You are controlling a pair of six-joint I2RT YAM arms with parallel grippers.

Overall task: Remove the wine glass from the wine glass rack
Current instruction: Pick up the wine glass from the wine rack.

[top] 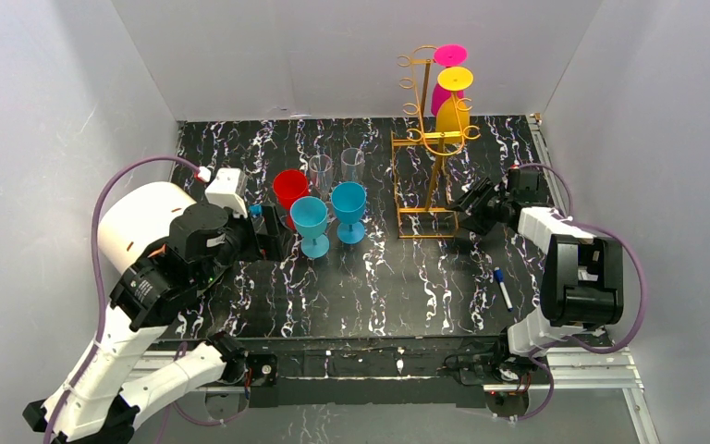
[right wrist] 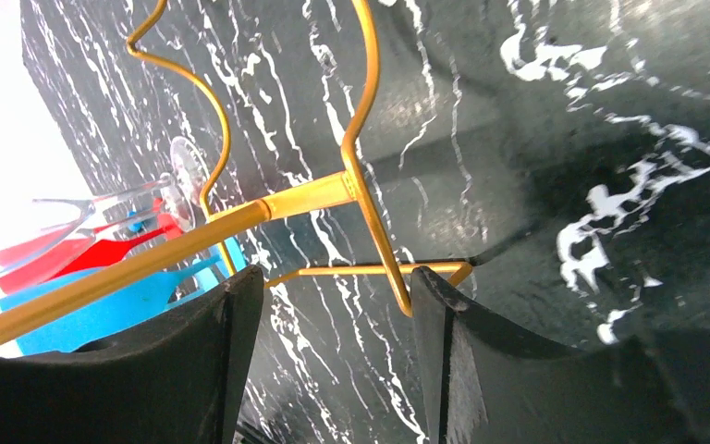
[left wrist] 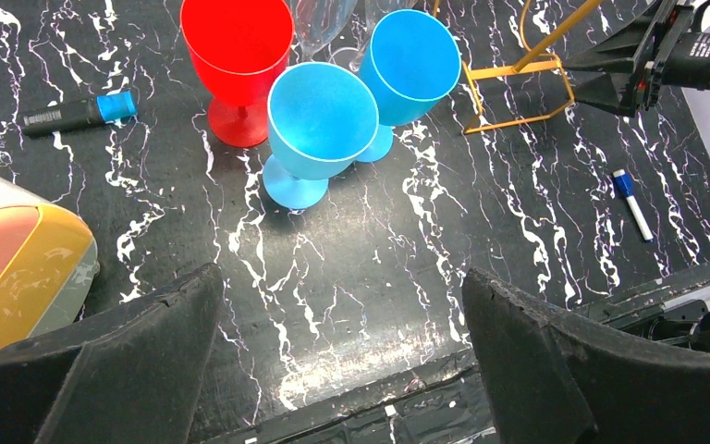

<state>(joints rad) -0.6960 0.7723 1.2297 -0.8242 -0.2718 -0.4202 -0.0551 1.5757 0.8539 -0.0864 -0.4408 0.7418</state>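
Found right end effector (right wrist: 335,277) down low at the tabletop (top: 379,287), fingers apart, gripping nothing. Saw a corner of the rack (top: 439,139) base wire sitting between its fingertips, tight up against one finger. Couldn't tell whether it touched. Saw the rack stem rising at a slant just ahead of it.

Spotted pink wine glass (top: 450,54) and yellow wine glass (top: 455,79) hung upside down on the top hooks, feet up, high above that end effector. Noted the yellow one just below the pink one, neither touched by any finger.

Found left end effector (left wrist: 342,277) spread wide, empty, hovering over bare tabletop, well apart from the rack. Saw upright cups grouped ahead of it:
- red goblet (left wrist: 238,51) ahead and left
- near blue goblet (left wrist: 322,116) straight ahead
- far blue goblet (left wrist: 411,60) just beyond, to the right
- two clear glasses (top: 321,171) behind those

Saw black marker (left wrist: 65,116) with blue cap lying flat off to its left. Saw white marker (left wrist: 636,208) with blue cap lying flat off to its right.
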